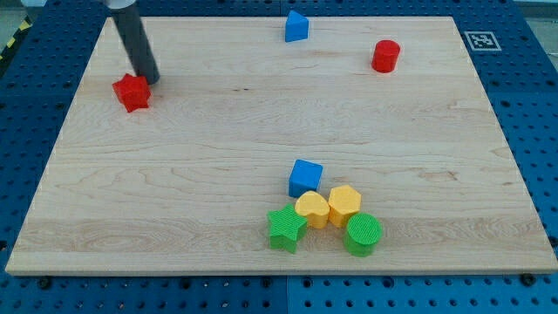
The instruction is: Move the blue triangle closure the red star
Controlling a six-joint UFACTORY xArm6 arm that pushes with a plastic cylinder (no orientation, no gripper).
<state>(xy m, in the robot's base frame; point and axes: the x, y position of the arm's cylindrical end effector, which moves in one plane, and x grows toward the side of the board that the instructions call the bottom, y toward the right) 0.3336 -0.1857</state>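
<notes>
The blue triangle [296, 26] sits near the view's top edge of the wooden board, a little right of centre. The red star [132, 92] lies at the view's upper left. My tip [149, 79] is at the end of the dark rod that comes down from the top left. It rests just right of and above the red star, touching or almost touching it. The blue triangle is far to the right of my tip.
A red cylinder [385, 56] stands at the upper right. Near the bottom centre is a cluster: a blue cube [305, 177], a yellow heart [312, 208], a yellow hexagon [344, 204], a green star [286, 228] and a green cylinder [363, 234].
</notes>
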